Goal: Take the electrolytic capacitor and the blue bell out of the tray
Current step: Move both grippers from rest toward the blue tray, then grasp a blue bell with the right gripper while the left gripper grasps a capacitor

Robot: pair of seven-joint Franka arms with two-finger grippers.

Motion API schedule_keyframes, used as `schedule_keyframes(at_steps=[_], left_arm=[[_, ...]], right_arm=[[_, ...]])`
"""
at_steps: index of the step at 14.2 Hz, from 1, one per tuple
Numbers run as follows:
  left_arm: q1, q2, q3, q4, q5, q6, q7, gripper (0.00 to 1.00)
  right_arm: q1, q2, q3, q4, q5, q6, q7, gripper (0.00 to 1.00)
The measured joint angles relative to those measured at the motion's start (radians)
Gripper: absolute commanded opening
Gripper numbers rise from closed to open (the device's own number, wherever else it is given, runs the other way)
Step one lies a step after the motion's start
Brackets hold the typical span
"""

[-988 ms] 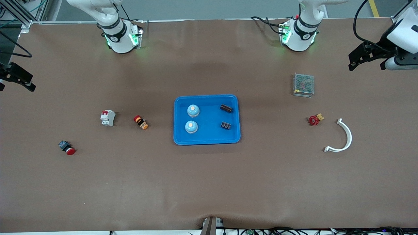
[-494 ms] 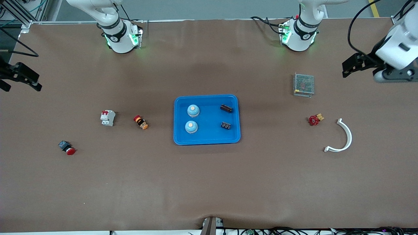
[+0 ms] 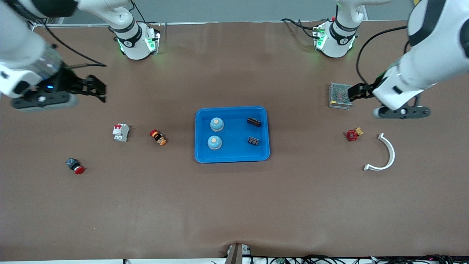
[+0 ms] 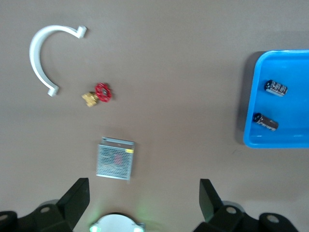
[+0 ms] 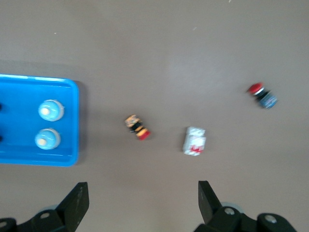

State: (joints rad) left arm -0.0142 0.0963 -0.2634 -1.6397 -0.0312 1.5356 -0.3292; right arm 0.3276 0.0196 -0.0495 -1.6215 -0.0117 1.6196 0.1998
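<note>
**A:** While my left claw (image 3: 354, 92) hangs in the air over the meshed metal box (image 3: 340, 95) toward the left arm's end of the brown tabletop (image 3: 234, 205), its fingers (image 4: 77, 195) are spread wide and hold nothing.

**B:** And the other one?

**A:** My right claw (image 3: 96, 88) is in the air over bare tabletop toward the right arm's end, farther from the front camera than the white breaker (image 3: 121, 132). Its fingers (image 5: 76, 199) are also wide apart, also empty.

**B:** Task items?

**A:** All in the blue tray (image 3: 232, 158) at mid-table. Two bells (image 3: 216, 124) sit on the side toward the right arm, one nearer the front camera than the other. Two dark capacitors (image 3: 253, 121) lie on the side toward the left arm, in the same arrangement, well apart from the bells.

**B:** Loose items?

**A:** Toward the right arm's end: the breaker, a small red-and-orange part (image 3: 158, 137) between it and the tray, and a red pushbutton (image 3: 75, 166) nearer the front camera. Toward the left arm's end: a red-handled valve (image 3: 353, 134) and, beside it, a white curved bracket (image 3: 384, 154).

**B:** Surface, room?

**A:** The tabletop is a plain brown mat, slightly rippled at the camera edge, with cables along that edge. Both bases stand at the top, green lights lit.
</note>
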Motion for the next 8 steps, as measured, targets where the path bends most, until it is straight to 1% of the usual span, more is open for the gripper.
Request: schedule_keyframes(at_steps=[2,4,8], left_arm=[[-0.004,0.029,-0.058,-0.03,0.0,0.04,-0.137,1.0],[-0.02,0.062,-0.098,-0.057,0.0,0.079,-0.264,1.0],[-0.11,0.128,-0.11,-0.121,0.0,0.198,-0.513,1.0]], right_arm=[[0.093,0.034,0.002,0.0,0.0,0.019,0.127,1.0],[0.157,0.073,0.003,-0.001,0.0,0.058,0.194,1.0],[0.214,0.168,0.001,-0.002,0.039,0.179,0.304,1.0]])
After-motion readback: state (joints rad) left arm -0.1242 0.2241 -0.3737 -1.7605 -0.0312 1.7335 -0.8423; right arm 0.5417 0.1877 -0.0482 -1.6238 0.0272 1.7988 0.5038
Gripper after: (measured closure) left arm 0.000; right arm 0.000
